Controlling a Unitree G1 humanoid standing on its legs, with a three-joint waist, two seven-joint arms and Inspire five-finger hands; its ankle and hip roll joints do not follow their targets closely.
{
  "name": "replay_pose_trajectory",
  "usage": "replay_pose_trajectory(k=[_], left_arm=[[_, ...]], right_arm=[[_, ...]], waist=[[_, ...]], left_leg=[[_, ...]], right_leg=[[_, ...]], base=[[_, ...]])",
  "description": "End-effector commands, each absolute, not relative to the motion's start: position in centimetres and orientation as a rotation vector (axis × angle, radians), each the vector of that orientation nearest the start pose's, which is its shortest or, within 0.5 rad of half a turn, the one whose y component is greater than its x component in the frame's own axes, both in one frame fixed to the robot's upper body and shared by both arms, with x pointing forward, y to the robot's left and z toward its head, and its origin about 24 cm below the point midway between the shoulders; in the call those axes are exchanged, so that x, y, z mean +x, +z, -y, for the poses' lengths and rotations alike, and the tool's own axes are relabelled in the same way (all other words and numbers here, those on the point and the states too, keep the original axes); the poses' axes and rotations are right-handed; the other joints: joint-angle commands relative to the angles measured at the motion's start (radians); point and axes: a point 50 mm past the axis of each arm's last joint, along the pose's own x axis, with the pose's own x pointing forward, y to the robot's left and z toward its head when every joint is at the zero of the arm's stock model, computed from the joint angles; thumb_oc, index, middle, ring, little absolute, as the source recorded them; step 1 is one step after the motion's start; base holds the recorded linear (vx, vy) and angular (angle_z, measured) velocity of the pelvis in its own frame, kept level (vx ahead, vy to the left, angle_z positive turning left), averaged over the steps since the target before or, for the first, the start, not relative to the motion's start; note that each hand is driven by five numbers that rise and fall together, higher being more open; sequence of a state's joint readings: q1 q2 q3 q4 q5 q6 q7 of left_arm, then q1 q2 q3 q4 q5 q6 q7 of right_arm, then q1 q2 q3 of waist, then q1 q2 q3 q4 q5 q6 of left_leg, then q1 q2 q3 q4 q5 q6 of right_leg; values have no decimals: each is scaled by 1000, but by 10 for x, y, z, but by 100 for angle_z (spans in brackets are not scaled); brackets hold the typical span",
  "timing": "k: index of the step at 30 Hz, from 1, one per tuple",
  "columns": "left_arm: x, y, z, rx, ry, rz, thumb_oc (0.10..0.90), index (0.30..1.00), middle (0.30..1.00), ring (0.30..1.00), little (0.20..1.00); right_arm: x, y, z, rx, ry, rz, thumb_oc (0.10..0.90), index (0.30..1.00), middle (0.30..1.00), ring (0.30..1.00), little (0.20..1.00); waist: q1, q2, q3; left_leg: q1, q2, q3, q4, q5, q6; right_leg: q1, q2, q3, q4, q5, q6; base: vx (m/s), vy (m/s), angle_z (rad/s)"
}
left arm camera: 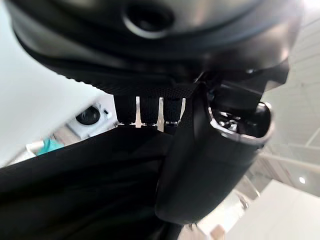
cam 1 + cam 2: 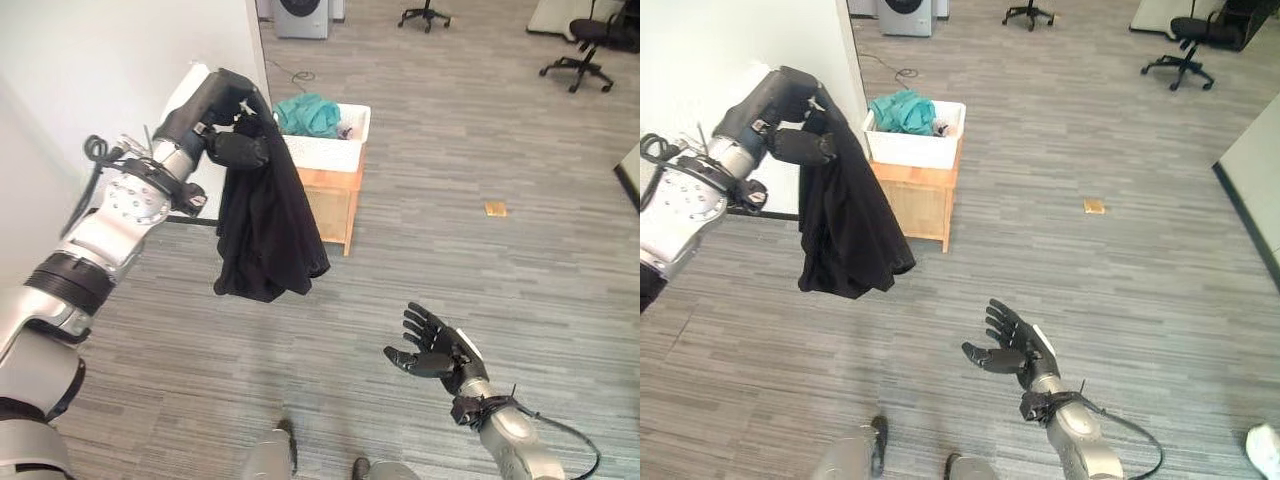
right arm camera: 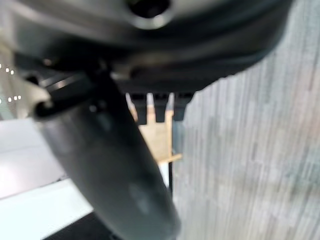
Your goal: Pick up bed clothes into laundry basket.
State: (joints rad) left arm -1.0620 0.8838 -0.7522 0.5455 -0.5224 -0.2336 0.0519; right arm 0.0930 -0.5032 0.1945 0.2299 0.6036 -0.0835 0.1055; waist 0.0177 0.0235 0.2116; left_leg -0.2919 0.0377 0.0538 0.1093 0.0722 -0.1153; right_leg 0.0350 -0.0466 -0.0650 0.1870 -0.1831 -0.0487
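Grey plank floor [image 2: 480, 150]; my left hand [image 2: 235, 147] fingers are pinching the black garment [image 2: 265, 220] short of the white basket [image 2: 335, 150], so its hem is hanging clear of the rim; my right hand [image 2: 432, 350] is hanging spread, empty.

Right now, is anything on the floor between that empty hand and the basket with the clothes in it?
No. In the left eye view, only bare grey floor lies between the open right hand and the basket.

garment [image 2: 265, 215] hanging from left robot hand [image 2: 235, 145] before basket [image 2: 325, 150], clothes [image 2: 308, 115] inside
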Motion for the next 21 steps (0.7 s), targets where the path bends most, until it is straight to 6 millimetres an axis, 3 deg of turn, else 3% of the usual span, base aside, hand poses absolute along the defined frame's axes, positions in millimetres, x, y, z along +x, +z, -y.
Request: replay_pose_trajectory(k=[1,3,5,7,8,9,10,11,13,14,16,18,20,21], left_arm=[[359,371,-208,496,-43,798,400,300,300,300,300],[357,382,-204,528,-47,815,400,300,300,300,300],[355,383,-200,545,-58,828,400,300,300,300,300],[359,376,-192,608,-85,801,400,300,300,300,300],[361,375,-190,643,-89,790,400,300,300,300,300],[361,374,-188,652,-90,790,400,300,300,300,300],[361,372,-189,649,-94,785,400,300,300,300,300],[360,372,-190,631,-95,785,400,300,300,300,300],[360,370,-189,582,-107,790,400,300,300,300,300],[361,371,-187,559,-116,795,400,300,300,300,300],[361,372,-179,570,-137,807,400,300,300,300,300],[359,369,-172,564,-169,822,400,300,300,300,300],[360,363,-161,532,-205,834,400,300,300,300,300],[358,363,-158,528,-215,845,400,300,300,300,300]], right_arm=[[254,47,208,83,236,3,800,900,900,900,900],[259,48,196,94,269,11,800,900,900,900,900],[260,43,186,117,279,1,800,900,900,900,900],[262,41,173,169,303,-2,800,900,900,900,900],[261,40,167,196,324,-9,800,900,900,900,900],[261,40,163,196,345,-9,800,900,900,900,900],[263,40,159,181,355,-9,800,900,900,900,900],[265,42,156,164,368,-8,800,900,900,900,900],[266,43,154,177,380,-6,800,900,900,900,900],[266,43,155,164,392,-4,800,900,900,900,900],[265,44,162,103,386,-7,800,900,900,900,900],[263,42,174,81,345,-19,800,900,900,900,900],[261,40,179,80,326,-32,800,900,900,900,900],[263,42,179,82,328,-25,800,900,900,900,900]], waist=[[14,8,-61],[19,8,-98],[30,-23,-125],[40,-11,-129],[33,17,-116],[8,29,-94],[-15,46,-74],[-31,53,-67],[-50,56,-56],[-64,55,-53],[-86,38,-57],[-106,12,-67],[-115,-4,-78],[-105,-8,-86]], left_leg=[[-88,-4,80,-44,124,31],[-55,-7,106,-9,118,65],[-33,-39,105,42,67,97],[38,-47,122,43,11,140],[86,-27,125,27,6,154],[129,-33,118,24,-17,167],[172,-25,107,12,-30,168],[215,-24,89,-2,-41,168],[279,-18,57,-20,-66,153],[303,-18,33,-25,-80,139],[318,-28,-17,-14,-110,108],[335,-37,-78,2,-151,76],[341,-31,-128,7,-168,60],[335,-23,-133,15,-169,53]], right_leg=[[252,6,47,-145,-65,145],[261,3,50,-106,-80,157],[242,-45,53,40,-14,210],[136,-66,47,302,205,271],[80,-61,29,413,293,287],[27,-83,-3,549,310,291],[-46,-99,-30,630,283,282],[-89,-132,-42,641,267,274],[-157,-220,-64,544,230,247],[-183,-237,-73,455,208,238],[-182,-235,-27,255,197,242],[-150,-249,38,44,212,270],[-129,-223,124,-24,216,292],[-113,-225,108,-21,216,297]], base=[[469,18,-59],[533,78,-73],[514,120,-60],[408,171,-24],[417,228,-15],[432,242,12],[458,178,31],[475,68,32],[477,-90,33],[426,-185,30],[438,-294,42],[404,-359,74],[269,-321,107],[175,-310,132]])
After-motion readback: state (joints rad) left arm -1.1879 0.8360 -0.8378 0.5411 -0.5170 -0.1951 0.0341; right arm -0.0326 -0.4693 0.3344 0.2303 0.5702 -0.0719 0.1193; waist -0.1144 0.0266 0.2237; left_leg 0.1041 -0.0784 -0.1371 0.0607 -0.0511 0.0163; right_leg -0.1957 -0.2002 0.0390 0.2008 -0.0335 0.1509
